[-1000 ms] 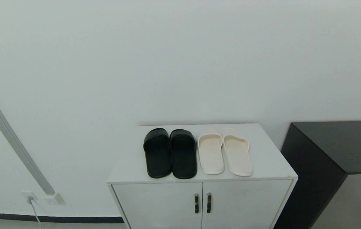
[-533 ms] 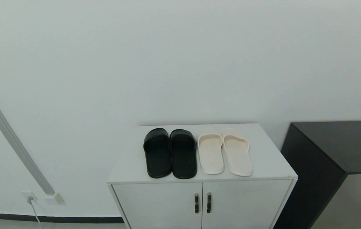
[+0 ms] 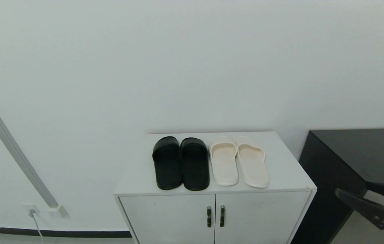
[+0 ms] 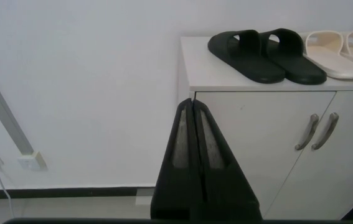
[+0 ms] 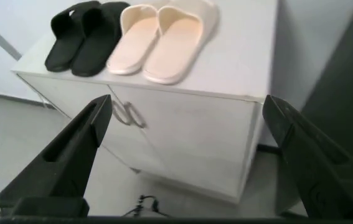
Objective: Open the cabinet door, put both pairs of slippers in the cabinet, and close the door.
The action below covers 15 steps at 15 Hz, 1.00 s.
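Observation:
A white cabinet [image 3: 280,176] stands against the wall with both doors shut and two dark handles [image 3: 215,216] at the middle seam. On its top lie a pair of black slippers [image 3: 181,164] and, right of them, a pair of cream slippers [image 3: 239,162], toes to the wall. My right gripper [image 3: 353,188] hangs open at the lower right, beside the cabinet's right side; in its wrist view the right gripper [image 5: 185,99] spreads wide before the doors. My left gripper [image 4: 192,102] is shut and empty, off the cabinet's left front corner.
A black table [image 3: 364,152] stands close to the cabinet's right side. On the left wall are a slanting grey conduit [image 3: 9,142] and a socket with a plugged cable [image 3: 31,210] near the floor.
My right gripper has risen into the head view at the lower right. The slippers and the cabinet doors have not moved.

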### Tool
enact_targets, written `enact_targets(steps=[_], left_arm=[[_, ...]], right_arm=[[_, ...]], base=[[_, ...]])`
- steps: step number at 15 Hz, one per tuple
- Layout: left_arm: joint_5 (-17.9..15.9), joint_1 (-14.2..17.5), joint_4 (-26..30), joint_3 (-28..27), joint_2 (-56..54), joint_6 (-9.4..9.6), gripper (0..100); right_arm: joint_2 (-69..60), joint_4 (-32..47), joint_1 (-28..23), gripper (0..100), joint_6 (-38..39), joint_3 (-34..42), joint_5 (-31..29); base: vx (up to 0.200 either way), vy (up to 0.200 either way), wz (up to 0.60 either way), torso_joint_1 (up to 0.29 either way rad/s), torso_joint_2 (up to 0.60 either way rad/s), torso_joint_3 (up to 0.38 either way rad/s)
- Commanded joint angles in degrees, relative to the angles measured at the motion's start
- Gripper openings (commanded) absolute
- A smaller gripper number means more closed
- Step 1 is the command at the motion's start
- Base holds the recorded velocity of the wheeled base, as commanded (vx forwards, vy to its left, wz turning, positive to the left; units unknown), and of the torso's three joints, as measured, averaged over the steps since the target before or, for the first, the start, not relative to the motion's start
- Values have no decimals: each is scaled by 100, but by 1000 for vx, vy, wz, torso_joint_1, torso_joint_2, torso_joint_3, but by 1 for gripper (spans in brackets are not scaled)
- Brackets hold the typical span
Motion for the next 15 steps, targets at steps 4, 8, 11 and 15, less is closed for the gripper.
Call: enact_targets(steps=[4,8,11,15], left_arm=[[-4,0,0,0,7,7,0],[-4,-9,0,0,7,7,0],[-4,-9,0,0,7,7,0],[-4,0,0,0,7,-2,0]], right_arm=[[2686,-241,1202,100,702,-1734,-1358],[3820,-258,1404,100,913,-2683,-1982],[4795,-750,1378,100,869,-3281,-2535],[5657,-909,1131,100,764,-3984,-2606]], base=[[0,0,0,0,0,0],[0,0,0,0,0,0],[0,0,0,0,0,0],[0,0,0,0,0,0]])
